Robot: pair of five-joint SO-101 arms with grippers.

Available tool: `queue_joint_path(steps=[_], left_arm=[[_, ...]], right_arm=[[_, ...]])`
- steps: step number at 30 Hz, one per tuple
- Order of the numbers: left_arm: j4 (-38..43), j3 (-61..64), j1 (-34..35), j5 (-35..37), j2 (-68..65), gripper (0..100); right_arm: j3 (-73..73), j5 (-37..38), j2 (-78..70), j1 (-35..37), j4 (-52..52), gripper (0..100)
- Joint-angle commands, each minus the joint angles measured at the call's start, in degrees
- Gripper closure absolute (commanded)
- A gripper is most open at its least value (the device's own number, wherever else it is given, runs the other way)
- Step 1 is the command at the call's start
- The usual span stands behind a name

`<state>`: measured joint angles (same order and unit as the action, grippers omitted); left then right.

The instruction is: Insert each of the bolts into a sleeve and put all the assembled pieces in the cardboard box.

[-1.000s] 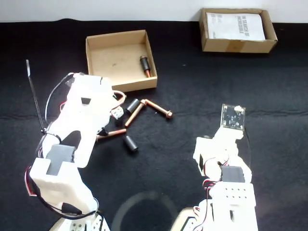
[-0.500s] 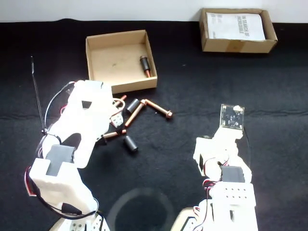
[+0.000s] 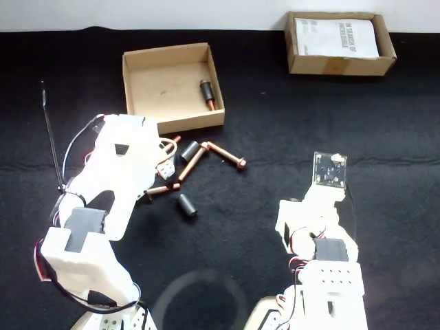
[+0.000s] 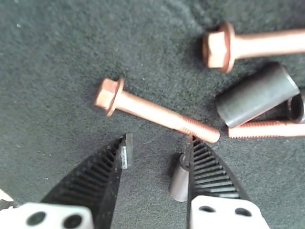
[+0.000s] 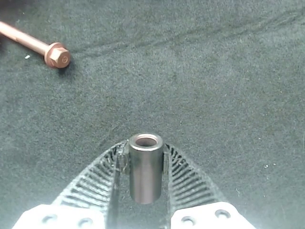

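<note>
My left gripper [image 4: 157, 143] hangs open just above the mat, its jaws close to a copper bolt [image 4: 152, 110] [image 3: 159, 190]. Close by lie two more bolts [image 3: 192, 162] [image 3: 225, 155], a dark sleeve [image 3: 190, 150] [image 4: 257, 95] and another sleeve [image 3: 185, 205]. My right gripper [image 5: 145, 145] is shut on a dark sleeve [image 5: 145, 167], held upright with its bore showing, over bare mat at the right. The cardboard box [image 3: 167, 49] at the back left holds one assembled piece [image 3: 207, 94].
A second cardboard box [image 3: 337, 65] with a printed sheet stands at the back right. A thin rod [image 3: 51, 137] sticks up left of the left arm [image 3: 117, 172]. One bolt head [image 5: 57, 55] lies ahead of the right arm [image 3: 320, 227].
The left arm has shifted a little toward the loose bolts, and the nearest bolt has turned slightly. The right arm has hardly moved and keeps hold of its sleeve.
</note>
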<state>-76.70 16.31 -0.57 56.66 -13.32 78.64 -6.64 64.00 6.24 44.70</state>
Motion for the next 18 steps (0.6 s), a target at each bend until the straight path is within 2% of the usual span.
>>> queue_joint_path(steps=[1, 6, 16, 18], left_arm=[[0.5, 0.0, 0.7, 0.1, 0.8, 78], [2.0, 2.1, 0.5, 0.1, 0.7, 69], [9.8, 6.6, 0.9, 0.1, 0.7, 69], [10.4, 6.6, 0.9, 0.1, 0.7, 73]], right_arm=[[-0.2, 0.6, 0.8, 0.4, 0.0, 99.1], [-0.2, 0.6, 0.8, 0.4, 0.0, 99.1], [0.0, 0.6, 0.8, 0.3, 0.3, 99.1], [0.0, 0.6, 0.8, 0.2, 0.7, 99.1]])
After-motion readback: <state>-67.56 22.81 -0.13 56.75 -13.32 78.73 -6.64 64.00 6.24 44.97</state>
